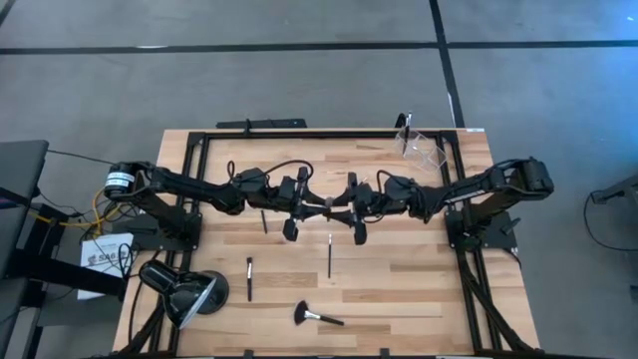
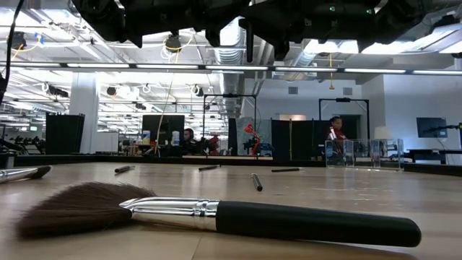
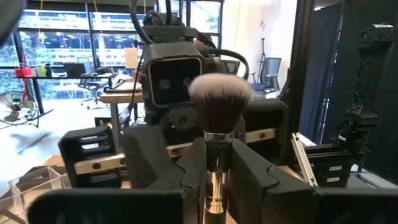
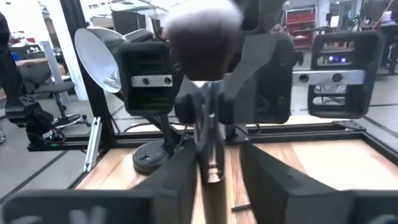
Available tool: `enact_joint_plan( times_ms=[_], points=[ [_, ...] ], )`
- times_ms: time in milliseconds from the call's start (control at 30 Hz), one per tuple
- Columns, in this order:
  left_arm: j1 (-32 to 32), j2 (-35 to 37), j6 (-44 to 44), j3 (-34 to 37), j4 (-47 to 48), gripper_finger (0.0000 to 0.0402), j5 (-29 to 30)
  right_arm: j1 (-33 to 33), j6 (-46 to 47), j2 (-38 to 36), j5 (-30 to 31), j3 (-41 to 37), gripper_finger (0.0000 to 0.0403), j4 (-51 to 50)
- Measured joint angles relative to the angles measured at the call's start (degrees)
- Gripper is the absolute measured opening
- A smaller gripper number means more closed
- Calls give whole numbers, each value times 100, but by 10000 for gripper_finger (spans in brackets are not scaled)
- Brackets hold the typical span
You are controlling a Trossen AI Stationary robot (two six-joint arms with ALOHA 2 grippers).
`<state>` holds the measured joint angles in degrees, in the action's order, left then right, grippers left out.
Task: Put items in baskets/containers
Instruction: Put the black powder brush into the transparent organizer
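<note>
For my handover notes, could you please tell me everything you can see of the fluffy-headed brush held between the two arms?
The fluffy-headed brush has a dense dome of bristles, dark at the base and pale at the tips, above a shiny silver ferrule. It sits between the fingers of the left claw, which is shut on it below the bristles. The right claw faces it from the other side, its fingers around the same brush. Both meet above the table's middle, off the wood.

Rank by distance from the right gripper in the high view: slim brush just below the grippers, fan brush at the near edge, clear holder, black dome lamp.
From the right gripper:
1. Slim dark brush, just toward the table's front.
2. Clear plastic holder, back right corner.
3. Black-handled fan brush, front edge; roughly level with the holder, too close to call.
4. Black dome lamp, front left.
</note>
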<state>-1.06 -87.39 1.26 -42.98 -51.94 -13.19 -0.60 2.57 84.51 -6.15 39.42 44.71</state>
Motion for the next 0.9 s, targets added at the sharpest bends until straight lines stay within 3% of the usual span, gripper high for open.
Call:
enact_joint_plan(
  times_ms=[133,400,733,900],
  points=[
    [-2,0,-67,4,21,51,9,4,-110,6,-41,0,36,-46],
    [-2,4,-177,0,109,61,7,-11,-245,13,32,-9,37,27],
    [-159,4,-484,-1,495,153,151,3,-208,0,519,-15,37,-161],
    [-302,418,-472,4,1006,194,165,125,-261,-332,831,-101,37,-749]
  ],
)
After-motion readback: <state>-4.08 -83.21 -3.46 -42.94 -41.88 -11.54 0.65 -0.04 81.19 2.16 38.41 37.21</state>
